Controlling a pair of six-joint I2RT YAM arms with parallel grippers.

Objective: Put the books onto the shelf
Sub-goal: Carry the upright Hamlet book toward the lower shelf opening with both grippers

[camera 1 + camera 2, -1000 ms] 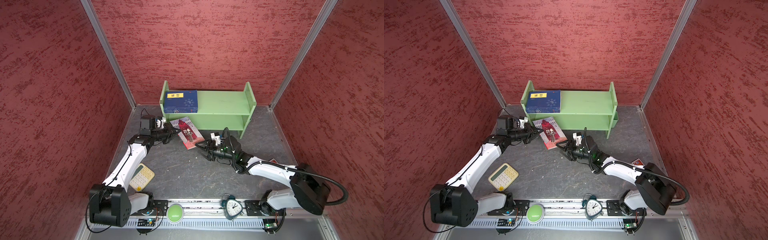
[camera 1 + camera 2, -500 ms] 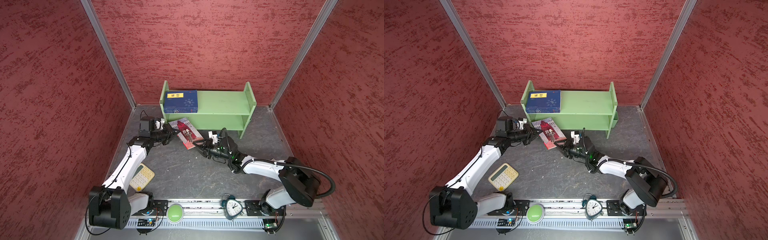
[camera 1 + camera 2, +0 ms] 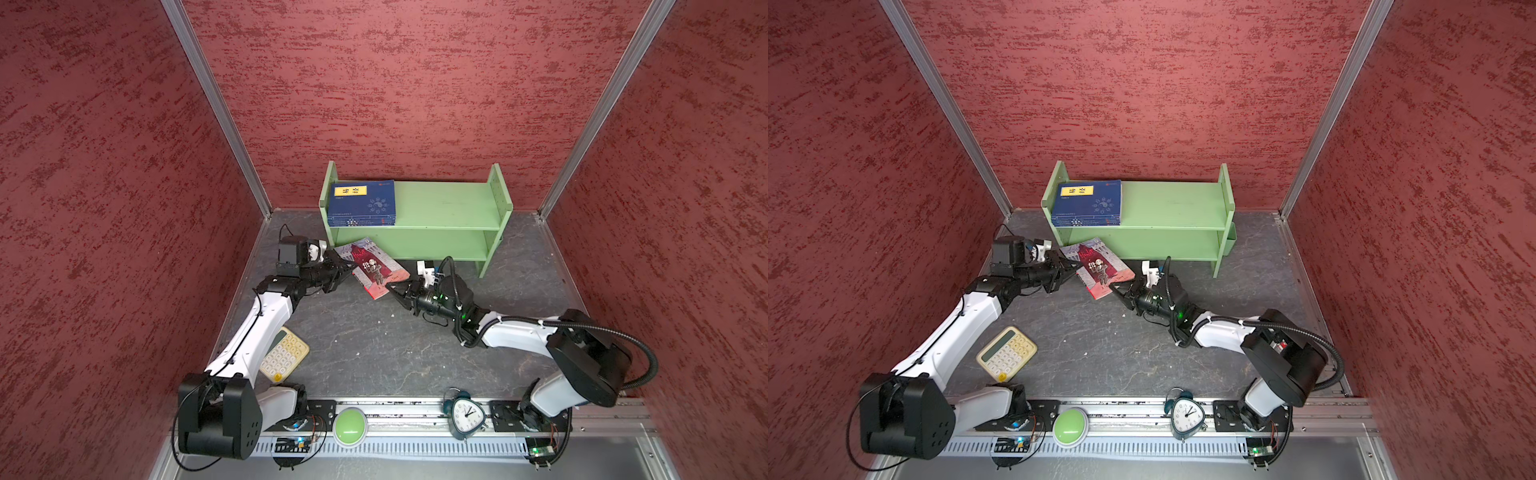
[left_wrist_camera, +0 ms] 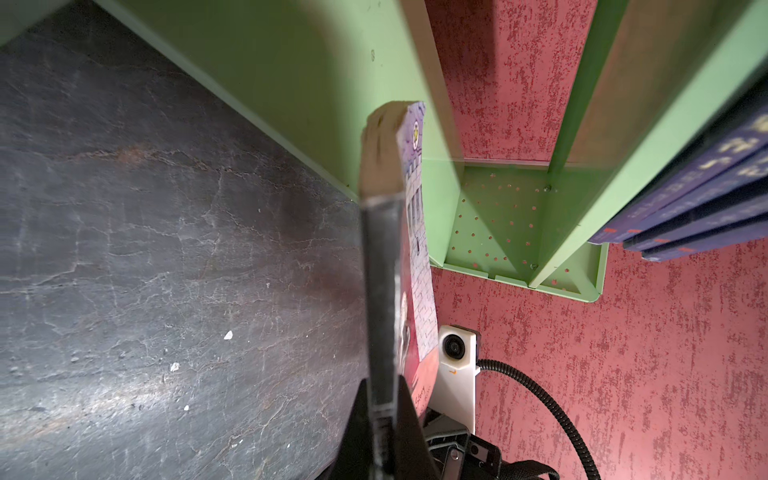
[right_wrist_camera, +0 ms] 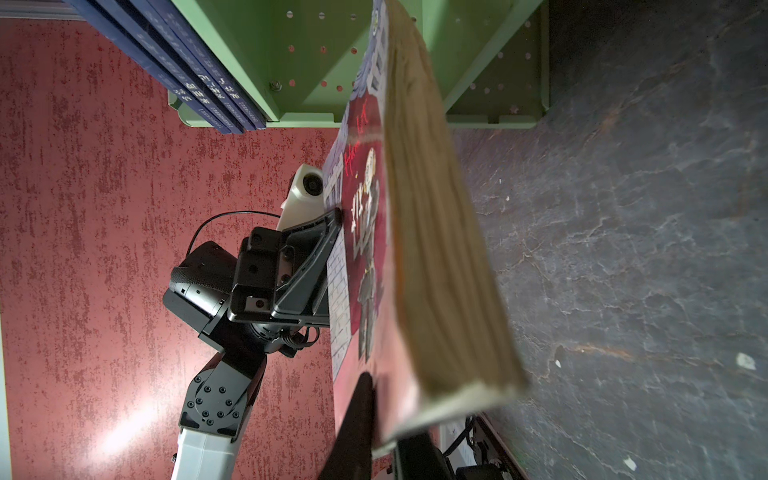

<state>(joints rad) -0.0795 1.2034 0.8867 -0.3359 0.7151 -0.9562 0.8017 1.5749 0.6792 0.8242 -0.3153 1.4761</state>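
Just before the lower tier of the light green wooden shelf (image 3: 449, 203), the thin red-pink illustrated book (image 3: 372, 268) is clamped by the left jaws on its side edge and the right jaws on its near corner. Both top views show its castle cover; the right wrist view shows its cream page edges (image 5: 436, 249).

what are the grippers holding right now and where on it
Both hold the thin red-pink illustrated book: the left gripper is shut on its long left edge, and the right gripper on its short near edge.
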